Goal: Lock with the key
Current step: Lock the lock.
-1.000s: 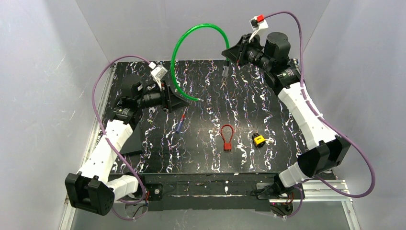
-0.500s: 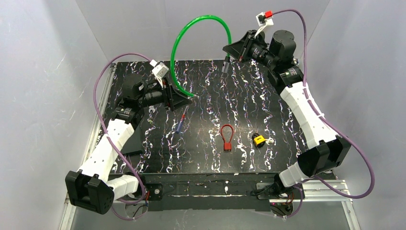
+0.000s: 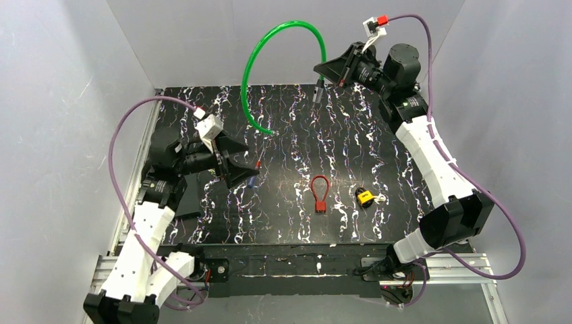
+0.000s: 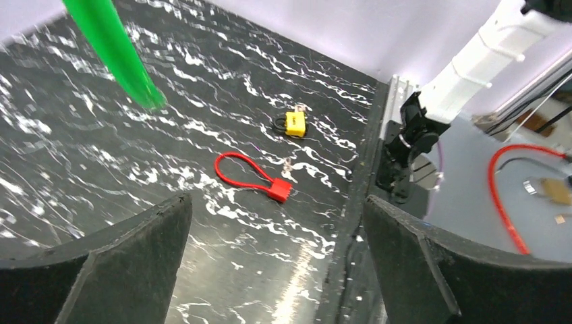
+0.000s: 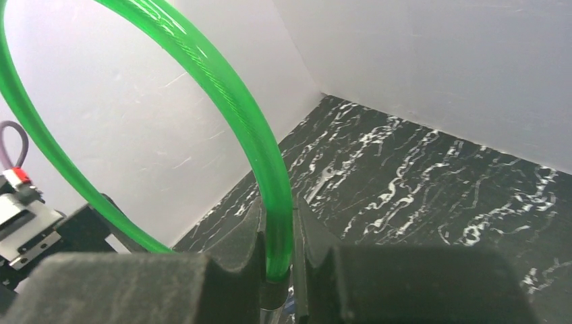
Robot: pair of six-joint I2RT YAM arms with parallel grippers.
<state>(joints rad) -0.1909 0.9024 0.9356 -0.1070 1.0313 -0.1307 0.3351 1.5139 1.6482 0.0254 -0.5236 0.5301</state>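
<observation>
Left gripper (image 4: 275, 202): found released.
Right gripper (image 5: 278, 226): clenched on green plastic tube (image 5: 226, 88).
Risk: yellow padlock (image 4: 295, 123) ahead possibly swept by tube.

Left hand (image 3: 243, 164) off the green tube (image 4: 113, 47), back toward its base.
</observation>
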